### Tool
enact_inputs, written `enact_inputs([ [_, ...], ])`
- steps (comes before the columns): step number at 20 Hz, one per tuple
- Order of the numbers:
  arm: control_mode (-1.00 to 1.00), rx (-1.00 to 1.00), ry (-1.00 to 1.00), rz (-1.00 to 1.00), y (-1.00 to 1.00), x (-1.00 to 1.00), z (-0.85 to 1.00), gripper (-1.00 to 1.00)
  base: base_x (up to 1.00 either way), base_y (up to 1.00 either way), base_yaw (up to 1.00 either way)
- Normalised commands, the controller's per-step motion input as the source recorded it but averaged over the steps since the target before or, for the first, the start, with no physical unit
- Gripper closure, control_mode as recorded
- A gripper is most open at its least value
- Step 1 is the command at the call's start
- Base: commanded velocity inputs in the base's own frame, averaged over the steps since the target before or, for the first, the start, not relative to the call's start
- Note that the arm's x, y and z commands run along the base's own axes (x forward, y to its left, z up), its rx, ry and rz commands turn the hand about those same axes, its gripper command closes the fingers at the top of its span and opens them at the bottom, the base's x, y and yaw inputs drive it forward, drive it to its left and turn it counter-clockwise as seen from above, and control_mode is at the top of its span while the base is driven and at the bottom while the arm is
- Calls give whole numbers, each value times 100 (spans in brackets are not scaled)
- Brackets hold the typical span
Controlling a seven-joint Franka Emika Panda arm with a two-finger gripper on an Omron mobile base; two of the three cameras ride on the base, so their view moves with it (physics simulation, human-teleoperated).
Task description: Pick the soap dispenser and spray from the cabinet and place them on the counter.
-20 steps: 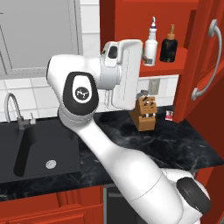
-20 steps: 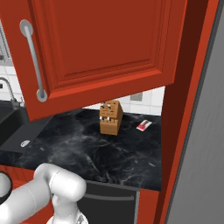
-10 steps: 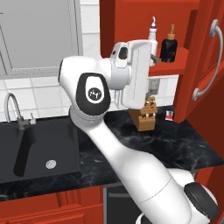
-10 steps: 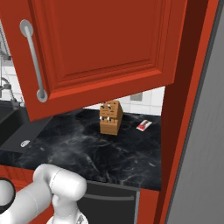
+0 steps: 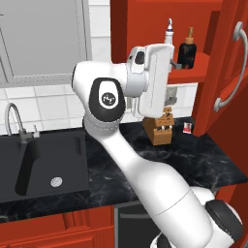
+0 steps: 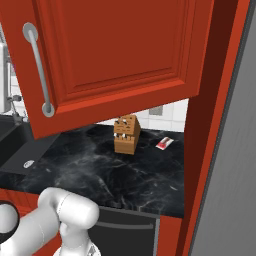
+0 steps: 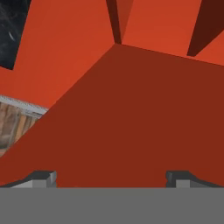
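The red wall cabinet (image 5: pixel 145 24) stands open, its door (image 6: pixel 120 50) swung out to the right. On its shelf the white spray (image 5: pixel 169 33) stands left of the dark soap dispenser (image 5: pixel 188 51) with its tan pump top. My white hand sits just in front of the spray and hides its lower body. The gripper (image 5: pixel 173 65) reaches the shelf edge beside the dispenser's base. In the hand view the gripper (image 7: pixel 111 179) is open, its fingertips (image 7: pixel 43 178) far apart over bare red cabinet surface, with nothing between them. Below lies the black counter (image 5: pixel 193 160).
A wooden knife block (image 5: pixel 162 128) stands on the counter under the cabinet, with a small red packet (image 5: pixel 187 127) to its right. A black sink (image 5: pixel 43 160) with a faucet (image 5: pixel 14 121) lies at the left. The door's silver handle (image 6: pixel 40 70) juts out.
The arm has swung right and carried the hand up against the cabinet shelf, so it now covers the lower part of the spray. The jaws stayed open.
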Motion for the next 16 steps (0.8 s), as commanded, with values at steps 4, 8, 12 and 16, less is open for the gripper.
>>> enact_inputs([
  [4, -100, 0, 0, -13, -17, 11, 0, -100, 0, 0, 0],
  [8, -100, 0, 0, -15, -13, 12, 0, -100, 0, 0, 0],
  [12, -100, 0, 0, -13, -17, 12, 0, -100, 0, 0, 0],
  [16, -100, 0, 0, -12, -18, 7, 0, -100, 0, 0, 0],
])
